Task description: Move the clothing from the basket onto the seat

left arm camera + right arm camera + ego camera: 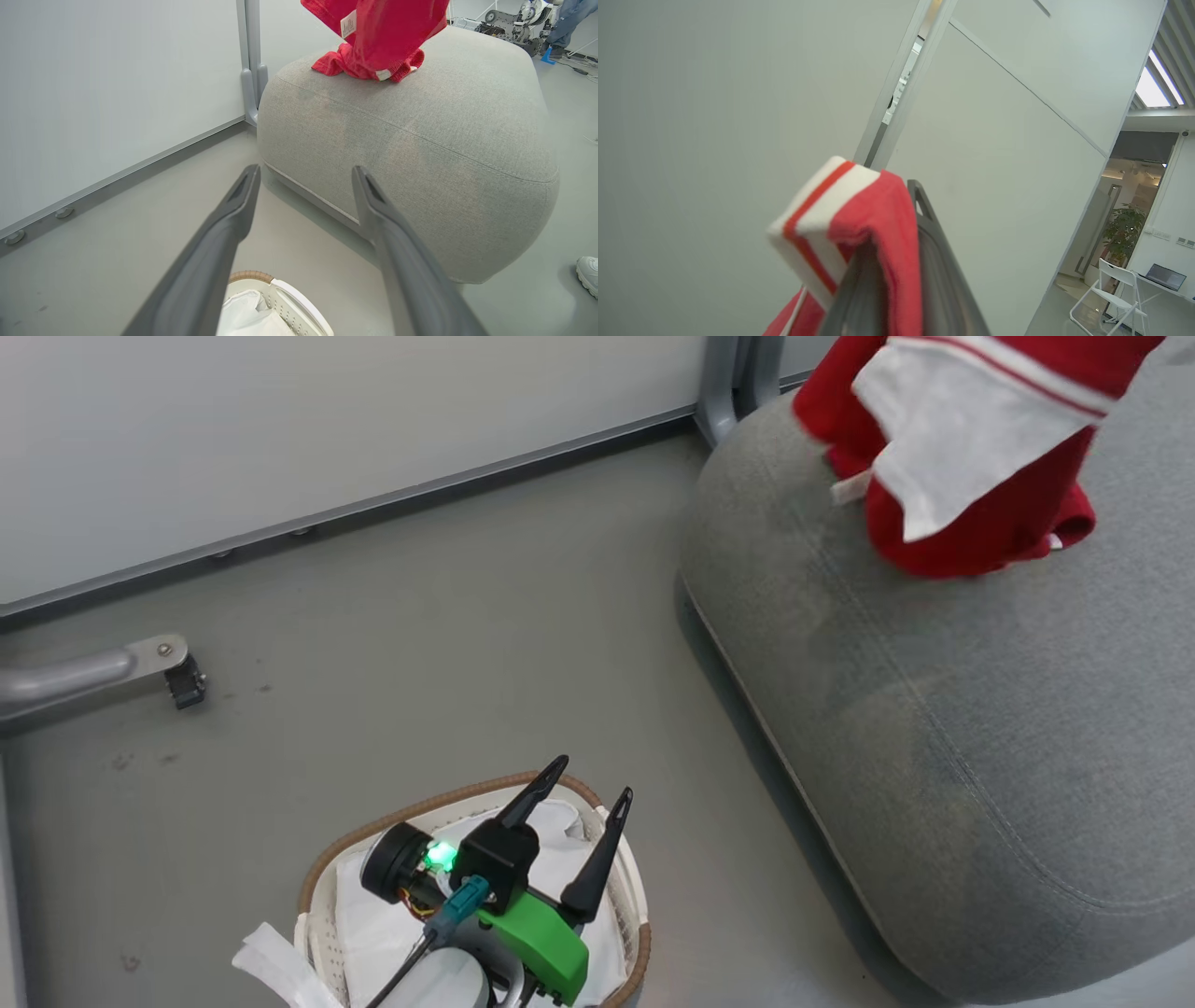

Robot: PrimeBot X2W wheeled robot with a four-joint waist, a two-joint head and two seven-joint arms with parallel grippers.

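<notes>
The right gripper (896,219) is clenched on a fold of the red garment (971,523), with the white, red-striped trim draped over its fingers. The cloth hangs down from there, and its lower end lies bunched on top of the grey seat (934,728). The left gripper (593,777) hangs with its fingers spread and nothing between them, just over the basket (448,800). The basket stands on the floor (467,644) beside the seat, with a white liner (373,924) inside it.
</notes>
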